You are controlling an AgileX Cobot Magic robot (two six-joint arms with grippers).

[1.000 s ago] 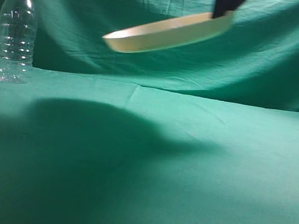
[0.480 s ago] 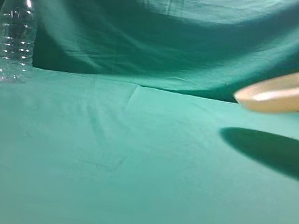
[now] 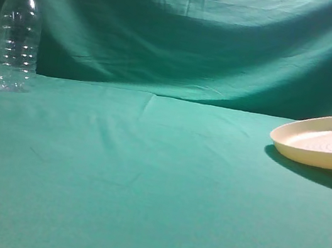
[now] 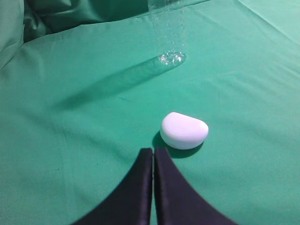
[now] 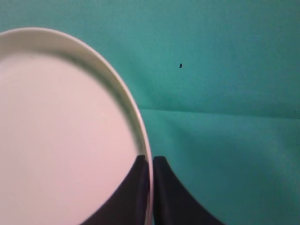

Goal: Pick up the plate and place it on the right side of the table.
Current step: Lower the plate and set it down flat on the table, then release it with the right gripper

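The cream-yellow plate sits low at the far right of the teal table, tilted a little, its right part cut off by the frame edge. In the right wrist view the plate fills the left half. My right gripper is shut on its rim, one finger inside and one outside. My left gripper is shut and empty, low over the cloth. Neither gripper shows in the exterior view.
A clear ribbed plastic bottle stands at the back left; its base shows in the left wrist view. A small white rounded object lies on the cloth just ahead of my left gripper. A dark green cloth backdrop hangs behind.
The plate has moved from high in the middle, rightward and down, to the table's far right. The dark arm above it has left the exterior view.
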